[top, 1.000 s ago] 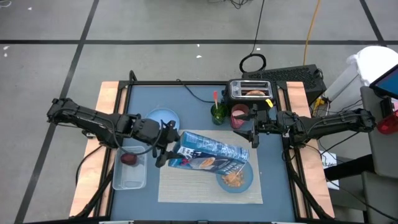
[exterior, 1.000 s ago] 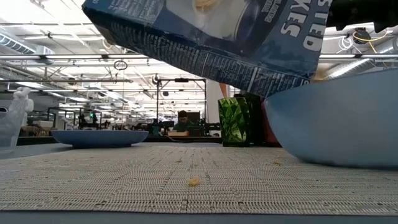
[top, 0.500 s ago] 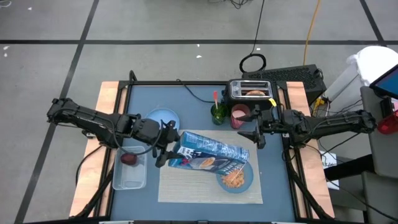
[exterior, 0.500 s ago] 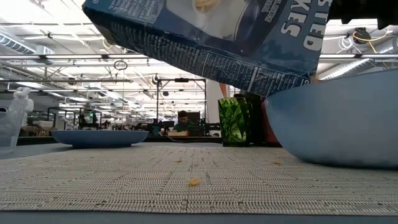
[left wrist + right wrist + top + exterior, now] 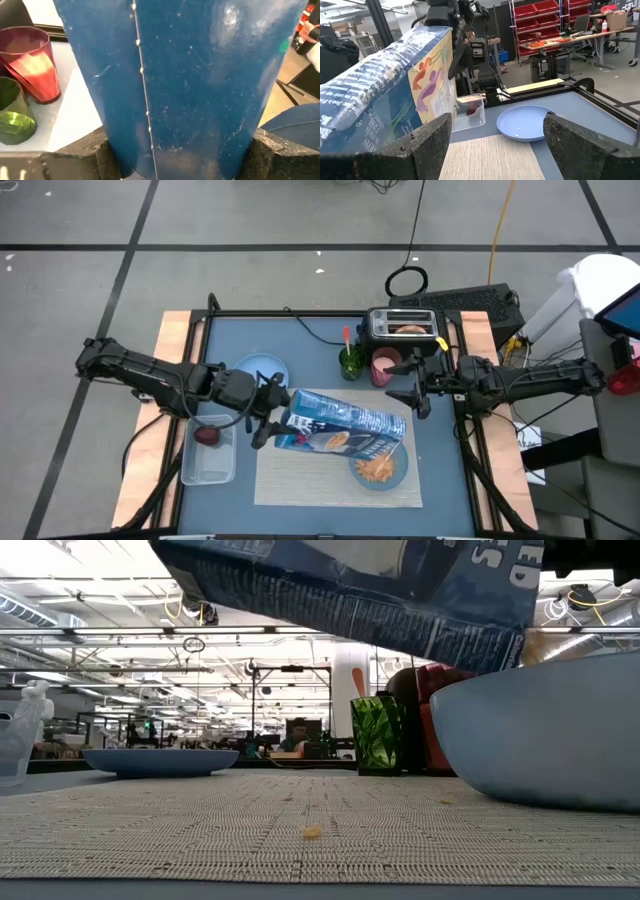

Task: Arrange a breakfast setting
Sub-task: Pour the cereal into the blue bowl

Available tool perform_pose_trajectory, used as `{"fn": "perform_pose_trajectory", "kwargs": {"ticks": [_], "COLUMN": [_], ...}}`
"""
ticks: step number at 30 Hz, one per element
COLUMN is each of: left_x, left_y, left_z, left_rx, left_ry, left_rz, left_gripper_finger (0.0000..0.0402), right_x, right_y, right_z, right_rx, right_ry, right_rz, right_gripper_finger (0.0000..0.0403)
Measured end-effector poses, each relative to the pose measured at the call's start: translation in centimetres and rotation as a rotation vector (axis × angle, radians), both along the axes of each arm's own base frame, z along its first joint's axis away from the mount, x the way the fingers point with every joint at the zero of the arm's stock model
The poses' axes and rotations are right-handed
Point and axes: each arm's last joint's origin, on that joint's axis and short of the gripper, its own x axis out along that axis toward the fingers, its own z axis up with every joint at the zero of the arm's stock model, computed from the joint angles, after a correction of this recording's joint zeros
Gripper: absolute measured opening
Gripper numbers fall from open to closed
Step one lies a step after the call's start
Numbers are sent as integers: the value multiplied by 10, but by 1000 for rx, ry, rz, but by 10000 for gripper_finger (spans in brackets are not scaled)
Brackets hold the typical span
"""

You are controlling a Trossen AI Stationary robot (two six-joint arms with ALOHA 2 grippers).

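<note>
**A big work hall around a blue table**

The floor point(image 5: 250, 220) is grey with dark lines crossing it. The table point(image 5: 300, 345) has a blue top and pale wood along its sides. Far behind it, the room is wide and bright. Long lights point(image 5: 90, 585) hang under a high roof with metal beams. A person point(image 5: 294, 732) sits far off at a desk. In another spot stand shelves with red bins point(image 5: 535, 20), and a long work table point(image 5: 580, 40) with a chair beside it.
</note>
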Motion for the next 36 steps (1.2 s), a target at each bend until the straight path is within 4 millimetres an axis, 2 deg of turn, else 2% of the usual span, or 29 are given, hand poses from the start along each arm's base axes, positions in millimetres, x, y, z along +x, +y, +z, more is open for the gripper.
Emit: {"fn": "perform_pose_trajectory", "kwargs": {"ticks": [36], "left_x": [1], "left_y": [0], "left_z": [2], "left_rx": [-4], "left_ry": [-19], "left_rz": [0], "left_gripper_finger": [277], "right_x": [0], "right_y": [0], "right_z": [-3], "right_rx": [-1], "right_ry": [29], "right_rz": [-1], "right_gripper_finger": [304]}}
